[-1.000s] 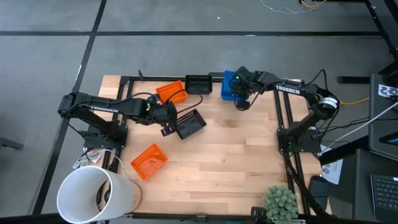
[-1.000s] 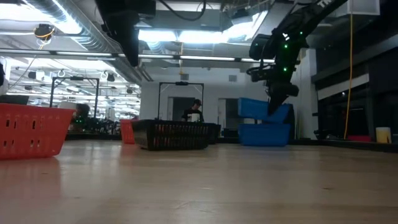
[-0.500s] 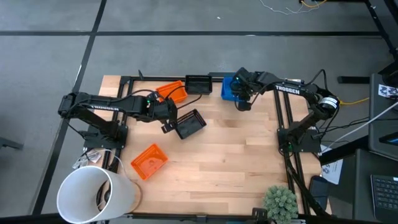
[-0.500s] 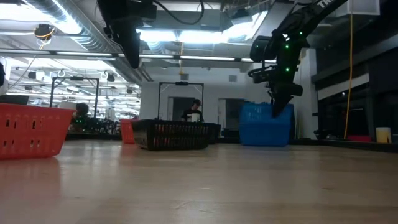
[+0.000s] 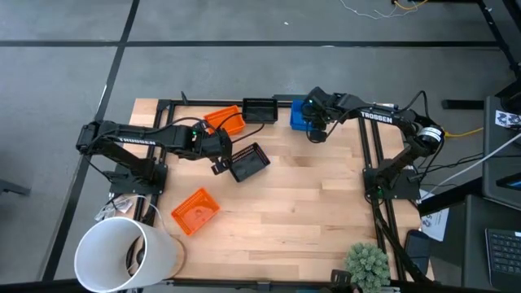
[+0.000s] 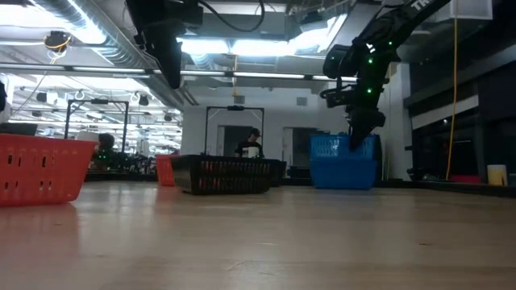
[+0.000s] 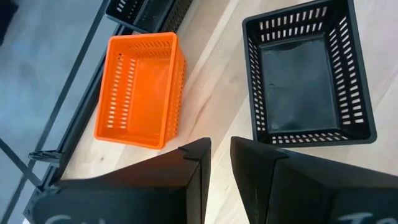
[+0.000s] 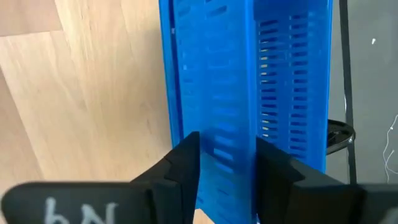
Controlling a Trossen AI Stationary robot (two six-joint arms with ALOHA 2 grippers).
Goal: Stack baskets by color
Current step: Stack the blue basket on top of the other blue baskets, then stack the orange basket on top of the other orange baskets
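Blue baskets (image 5: pixel 299 115) stacked at the table's 12 o'clock edge, right gripper (image 5: pixel 317 130) open astride their near wall, not gripping, left gripper (image 5: pixel 218 157) empty, slightly parted, above black basket (image 5: pixel 249 162), orange basket (image 5: pixel 225 121) at its 11 o'clock

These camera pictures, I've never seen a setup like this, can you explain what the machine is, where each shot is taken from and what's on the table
Two dark robot arms work at a wooden table, sorting small mesh baskets by colour. One picture looks straight down, one looks level across the tabletop, and one comes from each arm's wrist. On the table lie a blue basket stack, two orange baskets and two black baskets, plus a white cylinder and a green plant. The right gripper is open, with its fingers either side of the blue stack's wall. The left gripper hangs above the table between an orange and a black basket, holding nothing.
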